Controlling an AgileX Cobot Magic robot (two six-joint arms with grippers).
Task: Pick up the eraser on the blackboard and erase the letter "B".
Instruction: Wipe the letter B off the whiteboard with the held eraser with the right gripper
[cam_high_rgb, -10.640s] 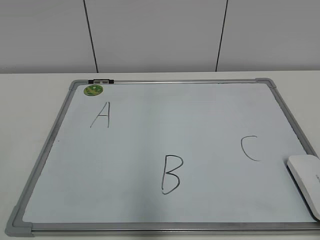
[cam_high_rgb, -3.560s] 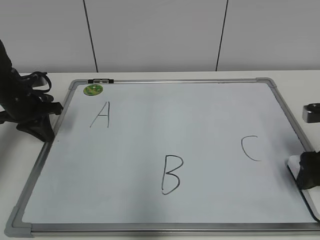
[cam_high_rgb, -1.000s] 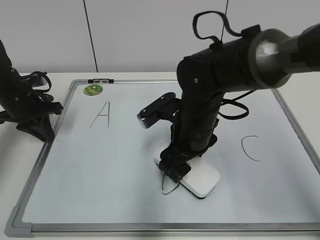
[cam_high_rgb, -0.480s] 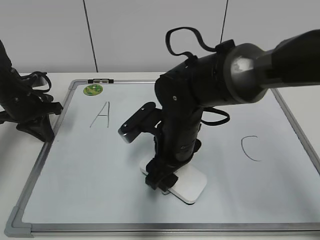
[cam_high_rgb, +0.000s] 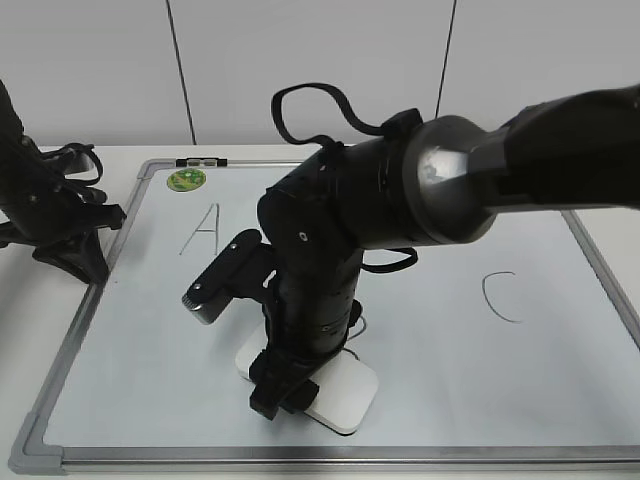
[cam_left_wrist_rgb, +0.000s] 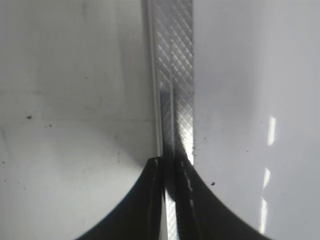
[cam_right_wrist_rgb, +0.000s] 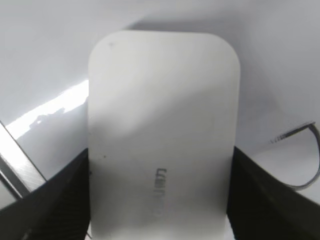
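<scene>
The whiteboard (cam_high_rgb: 450, 360) lies flat on the table. My right gripper (cam_high_rgb: 290, 385) is shut on the eraser (cam_high_rgb: 345, 395) and presses it flat on the board near the front middle. In the right wrist view the eraser (cam_right_wrist_rgb: 162, 130) fills the space between the two dark fingers (cam_right_wrist_rgb: 160, 200). Only a short curved black stroke of the letter "B" (cam_high_rgb: 358, 325) shows beside the arm; it also shows in the right wrist view (cam_right_wrist_rgb: 305, 155). The rest of the letter is hidden by the arm or gone. My left gripper (cam_high_rgb: 85, 260) is shut and rests at the board's left frame (cam_left_wrist_rgb: 175, 75).
The letter "A" (cam_high_rgb: 203, 230) is at the upper left and the letter "C" (cam_high_rgb: 500, 297) at the right. A green round magnet (cam_high_rgb: 186, 180) sits at the board's top left corner. The right arm covers the board's middle.
My right gripper has slid the eraser to the left and toward the front across the place of the "B". The left arm has come down to the board's left frame.
</scene>
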